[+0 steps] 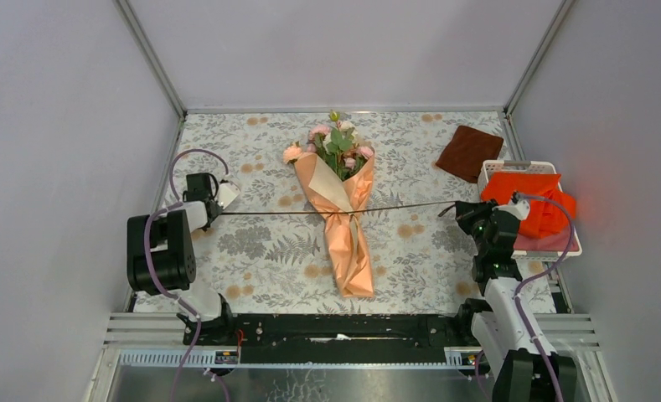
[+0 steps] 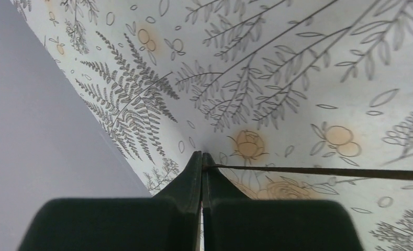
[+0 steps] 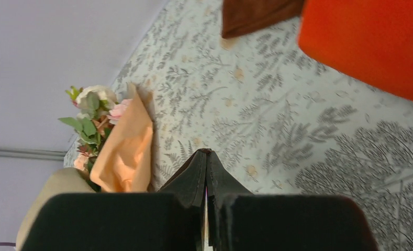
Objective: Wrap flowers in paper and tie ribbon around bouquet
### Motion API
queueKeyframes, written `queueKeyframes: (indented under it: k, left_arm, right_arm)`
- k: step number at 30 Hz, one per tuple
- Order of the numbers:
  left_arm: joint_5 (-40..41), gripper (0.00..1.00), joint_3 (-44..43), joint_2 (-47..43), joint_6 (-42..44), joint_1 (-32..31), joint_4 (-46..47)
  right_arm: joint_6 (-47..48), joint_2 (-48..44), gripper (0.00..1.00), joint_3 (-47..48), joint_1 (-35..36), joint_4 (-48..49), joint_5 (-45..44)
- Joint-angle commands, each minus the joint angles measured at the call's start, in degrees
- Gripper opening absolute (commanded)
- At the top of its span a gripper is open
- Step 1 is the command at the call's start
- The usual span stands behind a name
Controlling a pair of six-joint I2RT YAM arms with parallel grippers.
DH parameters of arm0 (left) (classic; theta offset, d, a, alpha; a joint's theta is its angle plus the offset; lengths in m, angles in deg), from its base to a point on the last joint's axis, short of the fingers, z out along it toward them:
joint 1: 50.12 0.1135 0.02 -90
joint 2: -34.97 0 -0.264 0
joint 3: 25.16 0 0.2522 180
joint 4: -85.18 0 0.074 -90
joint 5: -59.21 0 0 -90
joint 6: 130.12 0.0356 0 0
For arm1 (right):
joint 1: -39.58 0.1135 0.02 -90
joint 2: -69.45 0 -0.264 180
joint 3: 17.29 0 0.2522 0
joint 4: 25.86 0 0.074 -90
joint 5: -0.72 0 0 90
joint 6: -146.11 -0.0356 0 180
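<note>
Spanning left claw point(image 2: 202, 155) to right claw point(image 3: 206, 152), ribbon point(image 2: 319, 171) across bouquet point(image 1: 348, 244).

A robot test booth in a lab is shown. A table point(image 1: 251, 251) with a flower-printed top is enclosed on three sides by plain grey panels point(image 1: 59, 126) set in metal framing point(image 1: 151, 59), and two robot arms point(image 1: 163, 251) are bolted to a black rail point(image 1: 343, 331) at its near edge.

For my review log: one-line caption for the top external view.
The left gripper and right gripper hold the ribbon taut across the paper-wrapped bouquet on the table.
</note>
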Motion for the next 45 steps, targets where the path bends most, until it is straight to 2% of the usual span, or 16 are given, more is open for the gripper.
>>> queueKeyframes:
  k: [1, 5, 13, 21, 29, 35, 39, 45]
  left_arm:
    - [-0.37, 0.0, 0.81, 2.82, 1.49, 3.08, 0.87]
    - [-0.56, 0.0, 0.49, 3.03, 1.76, 5.04, 2.6]
    - [-1.69, 0.0, -0.83, 2.73, 2.98, 8.57, 3.01]
    - [-2.51, 0.0, -1.5, 3.79, 4.24, 11.82, 3.72]
    - [-3.09, 0.0, -1.61, 3.91, 4.77, 13.1, 3.84]
    - [-5.06, 0.0, -2.58, 3.34, 3.74, 13.13, 2.21]
    - [-4.38, 0.0, -3.41, 4.19, 3.67, 13.29, 2.69]
    - [-5.33, 0.0, -3.88, 4.22, 3.43, 13.29, 1.48]
  right_arm:
    - [-3.59, -1.14, 0.0, -2.95, -4.03, 5.34, -0.78]
    - [-2.74, -0.94, 0.0, -5.73, -6.68, 5.24, -1.2]
    - [-2.68, 6.54, 0.0, -8.15, -12.82, 10.98, 6.16]
    - [1.1, 10.41, 0.0, -7.02, -15.51, 10.83, 8.54]
    - [5.4, 11.48, 0.0, -5.38, -16.21, 8.58, 10.59]
    - [11.31, 11.37, 0.0, -1.63, -16.15, 2.11, 13.64]
    - [10.23, 11.13, 0.0, -2.23, -16.21, 3.37, 11.85]
    - [10.74, 13.38, 0.0, -1.72, -16.21, 4.37, 14.24]
